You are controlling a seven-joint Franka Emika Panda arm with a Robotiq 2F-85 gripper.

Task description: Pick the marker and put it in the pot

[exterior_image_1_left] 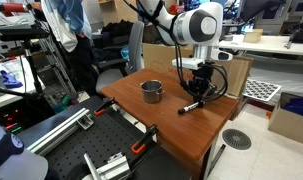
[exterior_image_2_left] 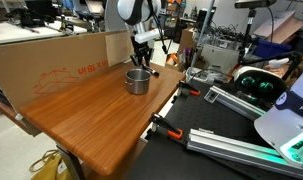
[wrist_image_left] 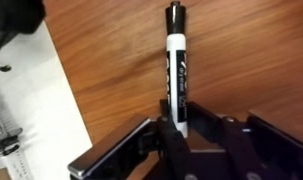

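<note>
The marker has a black cap and a white labelled body. In the wrist view it runs straight up from between my fingers over the wooden table. My gripper is shut on its lower end. In an exterior view the gripper is low over the table's right part, and the marker slants down from it with its tip at the wood. The silvery pot stands upright to the gripper's left, apart from it. In an exterior view the gripper is just behind the pot. The marker is visible there.
The wooden table ends close to the gripper, and pale floor shows beyond that edge. A cardboard wall lines one side. Orange-handled clamps sit on the black board beside the table. Metal rails lie beside the table.
</note>
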